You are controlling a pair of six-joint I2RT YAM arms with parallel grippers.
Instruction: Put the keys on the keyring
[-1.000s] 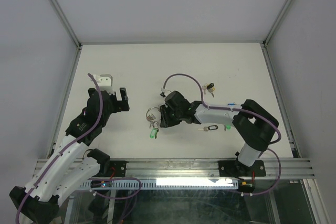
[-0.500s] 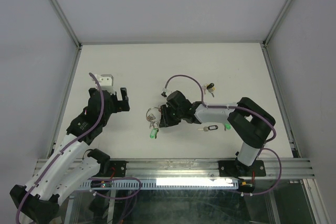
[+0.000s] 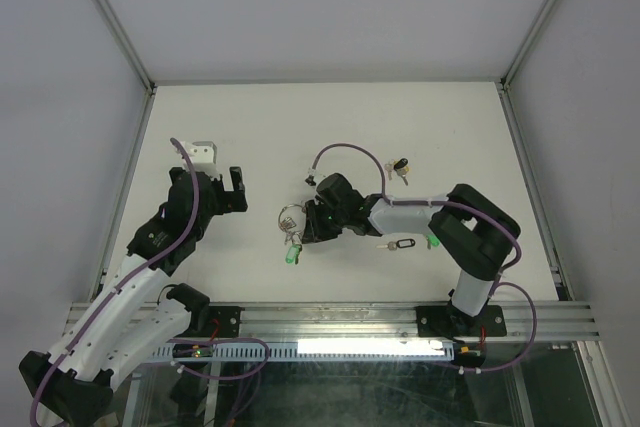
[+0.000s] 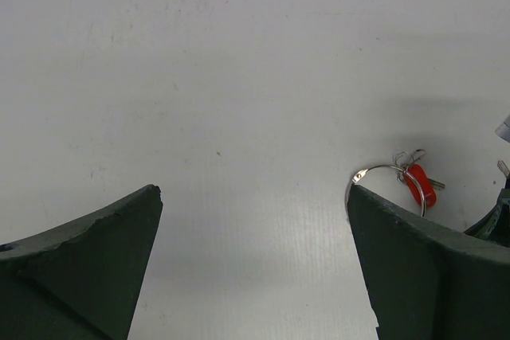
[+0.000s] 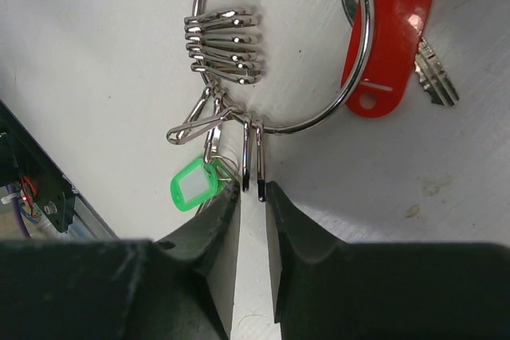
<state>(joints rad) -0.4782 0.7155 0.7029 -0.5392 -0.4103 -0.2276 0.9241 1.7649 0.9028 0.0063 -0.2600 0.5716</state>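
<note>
Silver keyring (image 3: 289, 215) lies mid-tabletop (image 3: 420, 127) with the right gripper (image 3: 303, 224) on it and the left gripper (image 3: 236, 190) apart. Left wrist: left gripper (image 4: 255, 193) wide open, empty. Right wrist: right gripper (image 5: 253, 197) nearly closed, pinching the keyring's (image 5: 307, 125) clip (image 5: 252, 161) beside green tag (image 5: 195, 186); red-capped key (image 5: 388, 37) on ring.

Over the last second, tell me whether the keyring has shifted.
No. The keyring sits in the same spot, just as far left of the black tag as before.

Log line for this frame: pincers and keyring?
left pincer: open, empty | right pincer: nearly shut, clip between jaws, grip unclear | keyring: on table, red key attached
</note>
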